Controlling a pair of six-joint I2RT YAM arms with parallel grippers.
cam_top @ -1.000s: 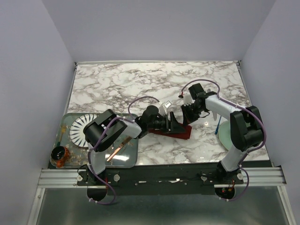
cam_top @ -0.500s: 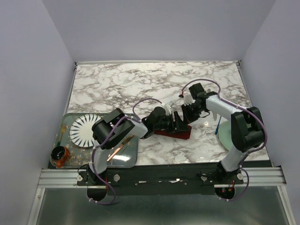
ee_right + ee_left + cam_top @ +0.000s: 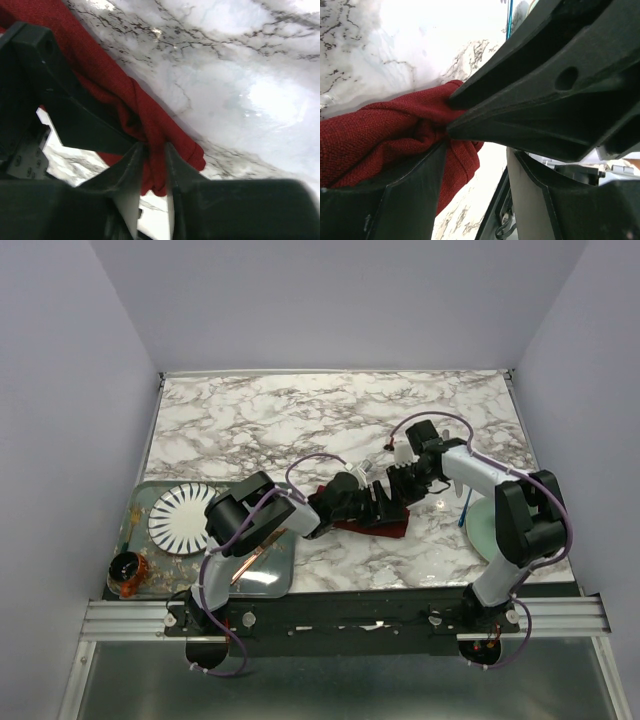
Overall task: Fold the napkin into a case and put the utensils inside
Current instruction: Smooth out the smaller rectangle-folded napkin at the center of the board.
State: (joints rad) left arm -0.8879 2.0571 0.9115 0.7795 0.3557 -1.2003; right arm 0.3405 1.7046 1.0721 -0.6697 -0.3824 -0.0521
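The dark red napkin point(image 3: 372, 524) lies bunched on the marble table point(image 3: 300, 420), under both grippers. My left gripper point(image 3: 386, 502) reaches in from the left, open. In the left wrist view, the left gripper point(image 3: 479, 152) has one finger point(image 3: 415, 200) lying against the napkin point(image 3: 385, 130), with marble showing in the gap. My right gripper point(image 3: 399, 483) comes down from the right. In its wrist view, the right gripper point(image 3: 155, 152) is slightly open around a fold of the napkin point(image 3: 107, 75). The blue-handled fork point(image 3: 464, 508) rests on the table, just left of a pale green plate point(image 3: 488, 532) at the right. A silvery utensil is partly visible under my right arm.
At the front left, a grey tray point(image 3: 270, 585) holds a white striped plate point(image 3: 180, 518) and a copper knife point(image 3: 250, 562). A small dark jar point(image 3: 126, 573) stands at the tray's left corner. Purple walls close in the table on three sides.
My left arm has stretched further right, bringing its gripper close against the right gripper. A bit of the red cloth now shows to the left of the left wrist.
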